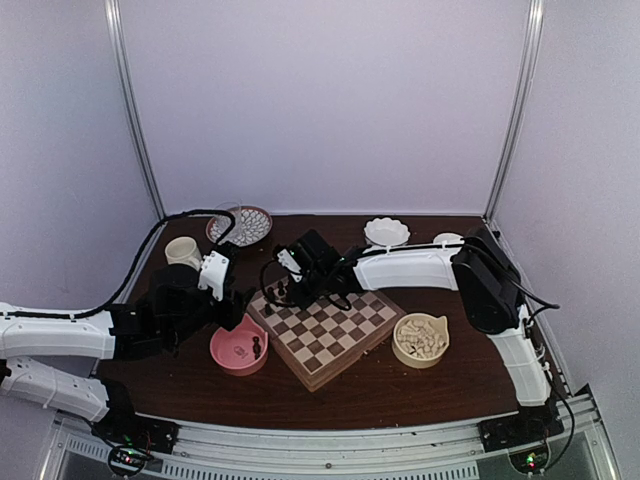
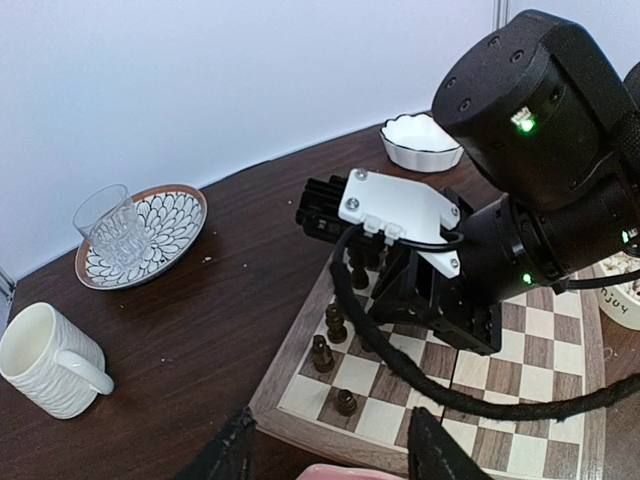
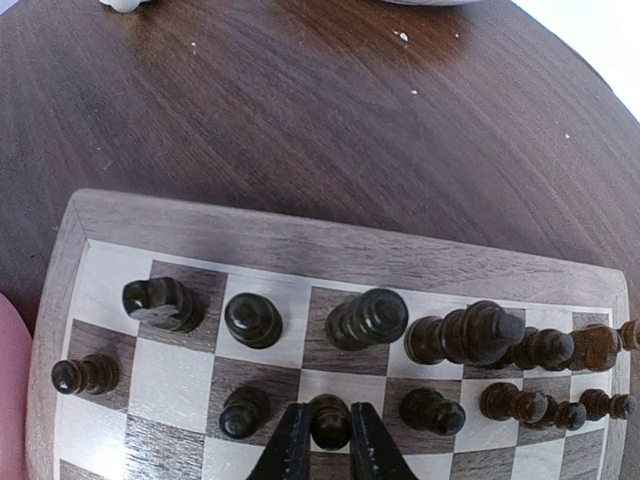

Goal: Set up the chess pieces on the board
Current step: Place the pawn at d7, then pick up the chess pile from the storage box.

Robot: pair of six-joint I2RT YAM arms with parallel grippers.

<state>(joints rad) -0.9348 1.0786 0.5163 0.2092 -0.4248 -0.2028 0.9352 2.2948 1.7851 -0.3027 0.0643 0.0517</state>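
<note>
- Right end effector (image 3: 320,445): clamped on dark pawn (image 3: 329,418) standing in second row of board (image 3: 300,245).
- Left end effector (image 2: 335,455): spread apart, empty, hovering at board's corner, near pink bowl (image 1: 232,352).

the left arm (image 1: 50,338) and right arm (image 1: 405,268) are white shells joined by rounded black housings. the right arm's wrist carries a white bracket (image 2: 400,212) with silver screws, green lights (image 2: 522,123) and a thick black braided cable (image 2: 400,372). the left gripper (image 2: 335,448) is matte black.
</note>
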